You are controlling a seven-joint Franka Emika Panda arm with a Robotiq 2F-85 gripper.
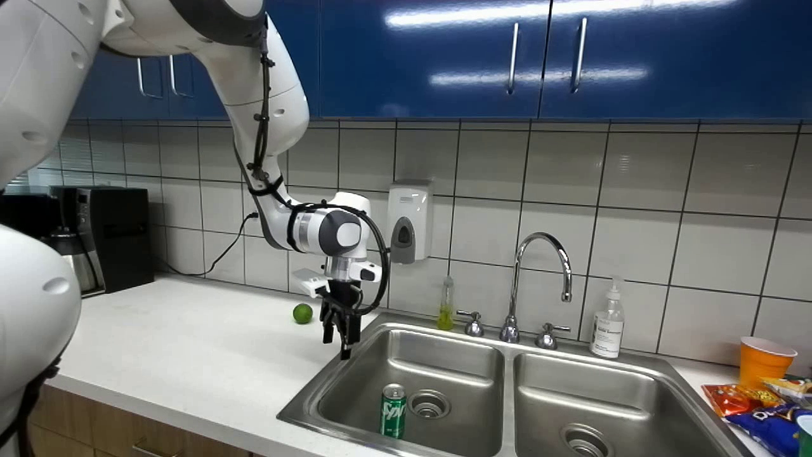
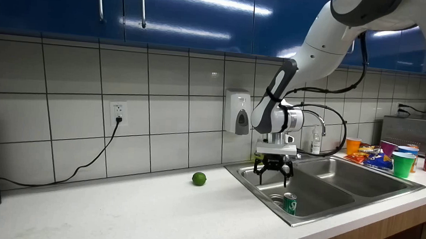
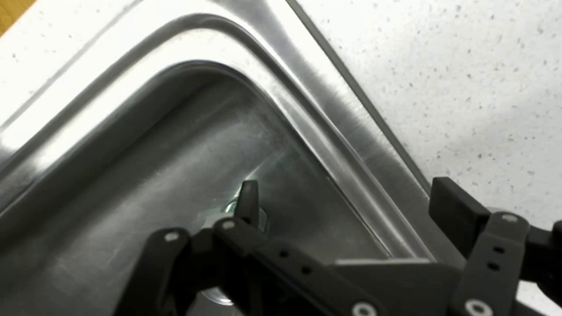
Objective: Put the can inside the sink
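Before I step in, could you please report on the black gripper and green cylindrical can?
Black gripper open, holding nothing. Green cylindrical can upright in stainless-steel sink. Round green lime on white counter, seemingly not in the way.

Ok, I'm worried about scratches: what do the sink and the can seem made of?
The sink: likely brushed stainless steel, given its grey sheen and fine streaks in the wrist view. The can: probably aluminium, printed shiny green, judging by its silvery top.
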